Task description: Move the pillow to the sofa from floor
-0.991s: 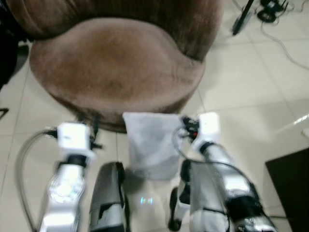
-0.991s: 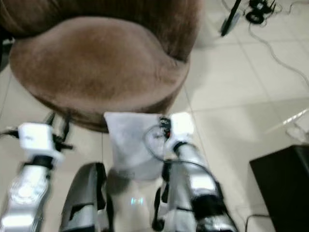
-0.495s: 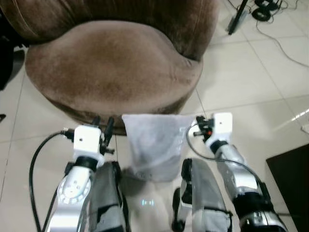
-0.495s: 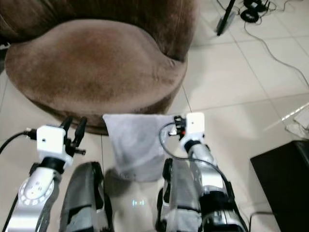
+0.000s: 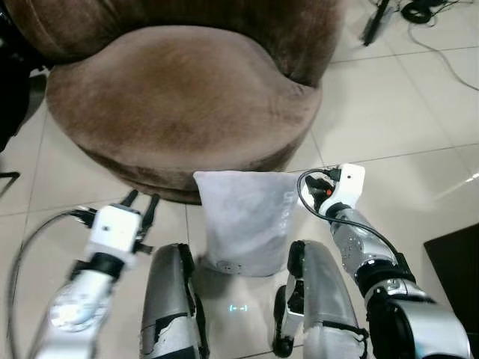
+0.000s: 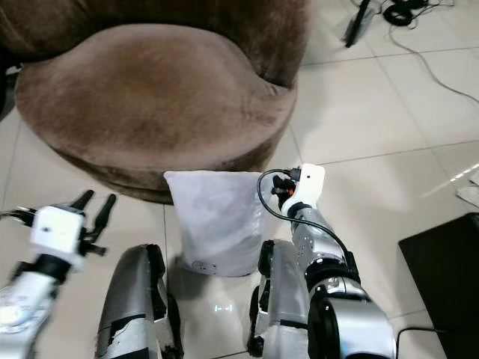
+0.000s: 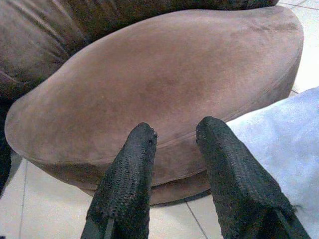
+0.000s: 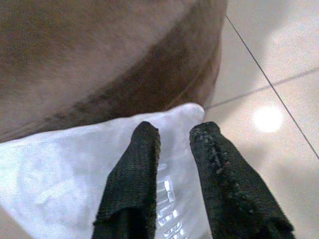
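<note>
— Since a second ago, what is changing?

— Right arm is reaching further forward. Right gripper (image 8: pixel 172 134) is closing in on the pillow's (image 5: pixel 243 221) near-right top corner, where before it was hanging just beside it; left gripper (image 5: pixel 140 200) is sitting lower and further out to the left. Blur is also clearing, so the head is settling.

— Where is the pillow lying?

— It is standing on the floor (image 5: pixel 389 112), top edge leaning against the front base of the sofa (image 5: pixel 179 97), bottom edge resting between the robot's knees. It is pale grey-white, in a clear wrapper that is glinting in the right wrist view.

— And the fingers?

— Right fingers (image 8: pixel 134 164) are standing slightly parted, one on each side of the top right corner, hovering over the wrapper; I cannot tell whether they are touching it, and they are not pinching yet. Left fingers (image 7: pixel 129 169) are spread too, holding nothing, pointing at the sofa's seat edge with the pillow's left edge just beside them.

— Which step is this?

— I judge it as the reach before the grasp. Nothing is lifted; the pillow is bearing its own weight on the tiles.

— What is the next move asking for?

— Probably the right gripper is needing to ease down over the corner and close on wrapper and fabric together, since the film may be slippery. Left gripper is needing to swing inward to the other top corner. Then both are needing to lift clear of the seat's front rim and carry forward onto the cushion.
</note>
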Tool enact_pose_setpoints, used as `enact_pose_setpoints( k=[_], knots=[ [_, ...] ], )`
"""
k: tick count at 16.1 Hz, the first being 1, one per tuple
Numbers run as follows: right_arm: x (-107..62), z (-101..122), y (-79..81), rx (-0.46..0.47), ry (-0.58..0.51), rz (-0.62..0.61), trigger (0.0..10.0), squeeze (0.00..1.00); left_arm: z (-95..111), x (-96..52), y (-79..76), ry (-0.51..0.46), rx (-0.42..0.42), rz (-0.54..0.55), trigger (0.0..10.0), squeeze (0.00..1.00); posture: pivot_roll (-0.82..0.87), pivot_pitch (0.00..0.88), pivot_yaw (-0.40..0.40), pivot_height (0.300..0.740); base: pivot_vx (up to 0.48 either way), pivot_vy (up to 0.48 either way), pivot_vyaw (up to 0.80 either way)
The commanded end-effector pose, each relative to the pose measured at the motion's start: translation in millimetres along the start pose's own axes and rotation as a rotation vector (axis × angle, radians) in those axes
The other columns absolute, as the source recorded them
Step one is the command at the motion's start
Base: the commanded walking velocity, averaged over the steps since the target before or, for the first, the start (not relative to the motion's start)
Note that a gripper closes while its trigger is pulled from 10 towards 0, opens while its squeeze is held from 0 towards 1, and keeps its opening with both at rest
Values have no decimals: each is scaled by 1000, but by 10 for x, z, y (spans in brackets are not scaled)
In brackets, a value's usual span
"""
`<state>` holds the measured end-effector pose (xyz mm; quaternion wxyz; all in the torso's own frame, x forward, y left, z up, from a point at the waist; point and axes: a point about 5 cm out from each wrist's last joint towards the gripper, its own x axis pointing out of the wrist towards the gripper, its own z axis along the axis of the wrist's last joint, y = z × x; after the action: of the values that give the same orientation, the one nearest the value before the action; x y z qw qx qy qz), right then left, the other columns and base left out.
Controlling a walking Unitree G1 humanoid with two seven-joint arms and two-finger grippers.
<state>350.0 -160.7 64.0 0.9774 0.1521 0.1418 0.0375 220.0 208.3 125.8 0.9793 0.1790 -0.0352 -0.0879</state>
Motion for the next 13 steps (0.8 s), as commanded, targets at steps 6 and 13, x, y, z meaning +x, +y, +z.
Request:
enact_pose_setpoints(
  k=[6, 13],
  knots=[
    [-28, -27, -235, 271, -12, -211, 10000, 1000, 464, -219, 115, -84, 13, -177, 10000, 0, 354, 475, 68, 546, 0, 0, 0],
    [13, 21, -161, 502, -77, -223, 10000, 1000, 471, -477, -174, 29, -23, -382, 10000, 0, 456, 477, 111, 546, 0, 0, 0]
  ],
)
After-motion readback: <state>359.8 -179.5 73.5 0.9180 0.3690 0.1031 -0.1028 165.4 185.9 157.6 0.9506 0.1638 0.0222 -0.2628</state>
